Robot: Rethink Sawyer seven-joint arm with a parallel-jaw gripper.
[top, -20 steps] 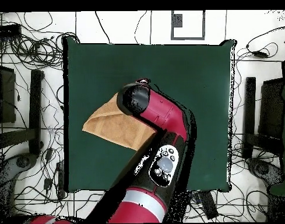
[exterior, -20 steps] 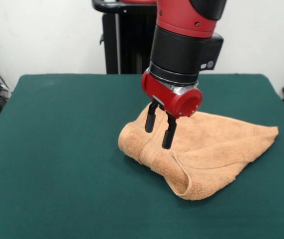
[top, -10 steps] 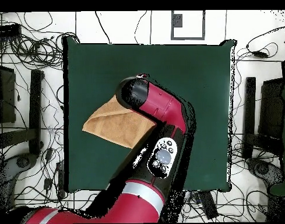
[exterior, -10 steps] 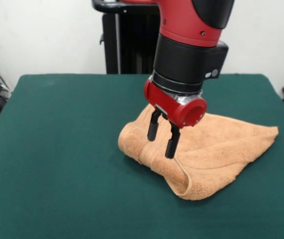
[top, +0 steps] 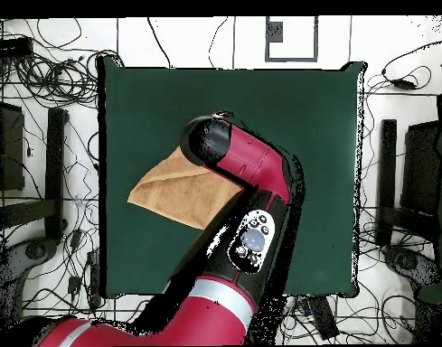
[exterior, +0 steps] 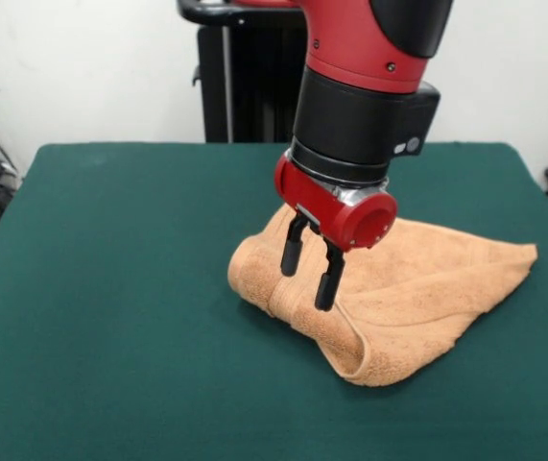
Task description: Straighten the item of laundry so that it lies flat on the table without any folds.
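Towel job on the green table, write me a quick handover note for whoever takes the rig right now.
Gripper: open, empty, fingers pointing down just above the towel's folded end; whether the tips touch the cloth is unclear.
Towel: orange-tan, lying folded over on itself on the table, with a thick rolled fold at the end under the gripper and a pointed corner at the other end. In the overhead view the arm covers part of it.
Done: nothing grasped.
Left: grip an edge, pull the fold open, spread the towel flat.
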